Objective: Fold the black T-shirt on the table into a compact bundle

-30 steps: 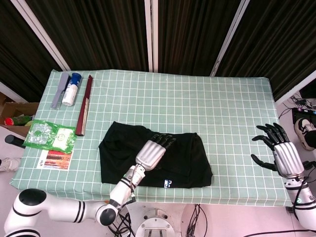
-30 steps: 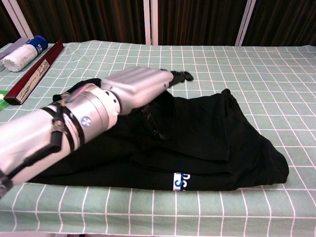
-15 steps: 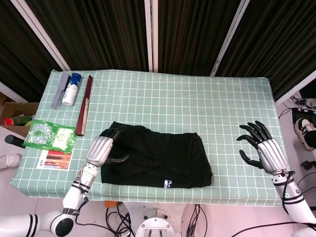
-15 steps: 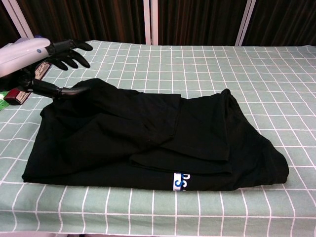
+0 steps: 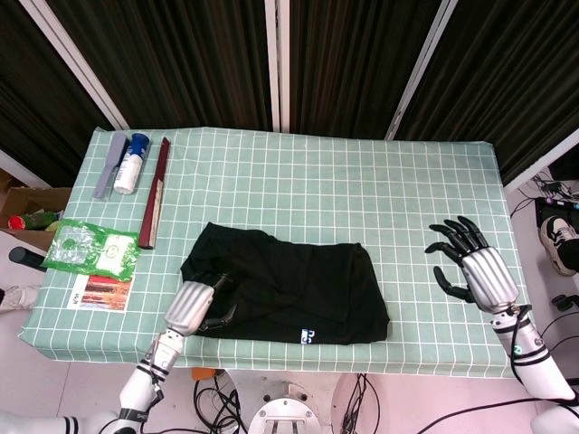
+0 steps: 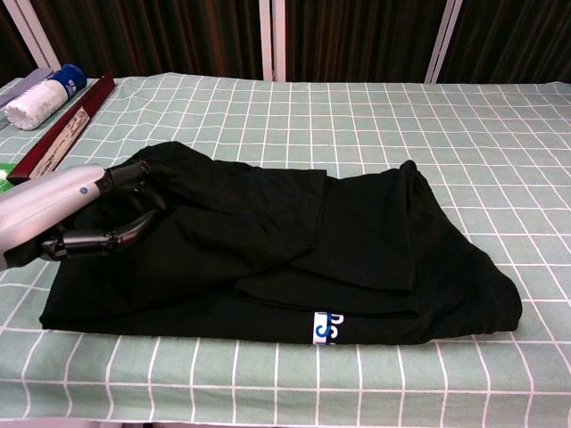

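Note:
The black T-shirt [image 5: 288,285] lies folded into a flat rectangle near the table's front edge, with a white and blue label [image 6: 326,326] showing on its near side. My left hand [image 5: 192,306] sits at the shirt's front-left corner. Its fingers [image 6: 132,175] and thumb are spread apart over the cloth's left edge [image 6: 80,267], with nothing visibly held between them. My right hand [image 5: 475,269] hovers over bare tablecloth well to the right of the shirt, fingers spread and empty. It does not show in the chest view.
A long dark red box [image 5: 155,192], a white bottle with a blue cap [image 5: 129,164] and a grey comb [image 5: 109,165] lie at the table's far left. A green packet [image 5: 91,248] and a printed card [image 5: 101,291] sit at the left edge.
My left hand left the middle of the shirt, swung out to its far-left side, then came back to its front-left corner. My right hand drifted inward towards the shirt.

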Controlling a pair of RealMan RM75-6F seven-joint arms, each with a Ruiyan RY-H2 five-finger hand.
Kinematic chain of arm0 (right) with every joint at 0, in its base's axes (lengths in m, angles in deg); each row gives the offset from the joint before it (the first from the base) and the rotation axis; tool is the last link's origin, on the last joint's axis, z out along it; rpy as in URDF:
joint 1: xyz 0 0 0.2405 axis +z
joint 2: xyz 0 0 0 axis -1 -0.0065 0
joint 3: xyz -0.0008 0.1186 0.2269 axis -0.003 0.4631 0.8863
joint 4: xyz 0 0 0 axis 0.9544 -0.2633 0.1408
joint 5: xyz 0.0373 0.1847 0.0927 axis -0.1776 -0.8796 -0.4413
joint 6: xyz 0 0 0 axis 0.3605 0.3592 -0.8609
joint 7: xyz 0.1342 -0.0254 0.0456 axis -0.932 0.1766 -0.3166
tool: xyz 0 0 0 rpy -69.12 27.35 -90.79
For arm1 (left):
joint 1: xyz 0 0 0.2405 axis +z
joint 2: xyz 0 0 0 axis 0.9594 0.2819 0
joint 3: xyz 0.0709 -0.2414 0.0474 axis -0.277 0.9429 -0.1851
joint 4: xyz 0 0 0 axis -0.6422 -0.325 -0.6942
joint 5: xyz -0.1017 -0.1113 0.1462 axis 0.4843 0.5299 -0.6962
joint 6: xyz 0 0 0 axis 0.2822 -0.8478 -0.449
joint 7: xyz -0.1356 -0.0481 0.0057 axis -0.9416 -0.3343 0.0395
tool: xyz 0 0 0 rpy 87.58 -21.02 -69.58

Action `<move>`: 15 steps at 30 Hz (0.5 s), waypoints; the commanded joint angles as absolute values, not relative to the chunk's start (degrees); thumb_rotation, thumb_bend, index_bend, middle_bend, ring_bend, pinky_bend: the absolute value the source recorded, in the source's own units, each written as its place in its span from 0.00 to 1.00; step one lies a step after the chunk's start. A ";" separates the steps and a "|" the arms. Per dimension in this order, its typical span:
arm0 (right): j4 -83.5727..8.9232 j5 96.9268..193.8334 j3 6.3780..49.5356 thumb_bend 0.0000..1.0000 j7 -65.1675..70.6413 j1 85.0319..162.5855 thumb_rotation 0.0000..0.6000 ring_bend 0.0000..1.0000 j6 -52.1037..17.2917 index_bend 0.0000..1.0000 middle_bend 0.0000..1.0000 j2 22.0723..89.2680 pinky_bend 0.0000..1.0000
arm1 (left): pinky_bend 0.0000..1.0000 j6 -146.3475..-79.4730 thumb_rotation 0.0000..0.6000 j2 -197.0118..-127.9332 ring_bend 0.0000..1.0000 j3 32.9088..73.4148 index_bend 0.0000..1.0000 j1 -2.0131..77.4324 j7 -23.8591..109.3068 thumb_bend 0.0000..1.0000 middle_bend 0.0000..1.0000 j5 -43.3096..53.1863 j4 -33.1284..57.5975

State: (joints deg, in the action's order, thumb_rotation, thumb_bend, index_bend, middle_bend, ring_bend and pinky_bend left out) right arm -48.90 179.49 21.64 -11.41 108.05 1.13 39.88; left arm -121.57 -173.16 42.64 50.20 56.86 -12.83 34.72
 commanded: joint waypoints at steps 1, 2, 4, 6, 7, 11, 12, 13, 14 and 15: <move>-48.76 179.40 21.47 0.46 -11.42 107.94 1.00 0.10 1.20 0.42 0.20 39.97 0.11 | 0.23 -122.39 0.27 -174.96 0.31 42.63 0.12 51.36 60.38 0.38 0.28 -12.21 33.27; -48.65 179.35 21.40 0.46 -11.51 107.87 1.00 0.10 1.30 0.42 0.20 40.04 0.11 | 0.23 -122.45 0.27 -175.27 0.32 42.35 0.12 51.67 60.36 0.39 0.28 -12.43 33.51; -48.51 179.29 21.32 0.46 -11.68 107.79 1.00 0.10 1.46 0.42 0.20 40.12 0.11 | 0.23 -122.28 0.27 -175.46 0.35 41.64 0.12 52.05 58.43 0.40 0.28 -13.54 34.65; -48.29 179.28 21.23 0.46 -11.78 107.71 1.00 0.10 1.65 0.42 0.20 40.26 0.11 | 0.24 -122.98 0.27 -175.74 0.39 40.80 0.12 52.50 55.86 0.43 0.29 -16.14 35.61; -48.21 179.26 21.18 0.46 -11.86 107.68 1.00 0.10 1.70 0.42 0.20 40.30 0.11 | 0.25 -123.34 0.28 -175.88 0.41 40.42 0.12 52.68 55.37 0.44 0.29 -17.23 35.93; -47.81 179.11 20.95 0.46 -12.30 107.49 1.00 0.10 1.90 0.42 0.20 40.37 0.11 | 0.28 -122.30 0.28 -175.70 0.49 38.88 0.12 53.00 54.82 0.45 0.29 -18.80 39.59; -47.71 179.05 20.90 0.46 -12.39 107.45 1.00 0.10 1.91 0.42 0.20 40.36 0.11 | 0.29 -121.62 0.28 -175.54 0.50 38.57 0.12 52.93 54.44 0.45 0.29 -18.78 40.42; -47.61 178.99 20.89 0.46 -12.50 107.41 1.00 0.10 1.97 0.42 0.20 40.35 0.11 | 0.31 -120.80 0.28 -175.36 0.51 38.25 0.12 52.80 53.93 0.45 0.29 -18.70 41.18; -47.51 178.93 20.88 0.46 -12.65 107.37 1.00 0.10 2.03 0.42 0.20 40.36 0.11 | 0.32 -119.86 0.28 -175.20 0.52 37.93 0.12 52.63 53.27 0.45 0.29 -18.54 41.85; -47.42 178.88 20.88 0.46 -12.87 107.33 1.00 0.10 2.12 0.42 0.20 40.36 0.11 | 0.33 -118.35 0.28 -174.94 0.52 37.52 0.12 52.29 52.03 0.45 0.29 -18.26 42.75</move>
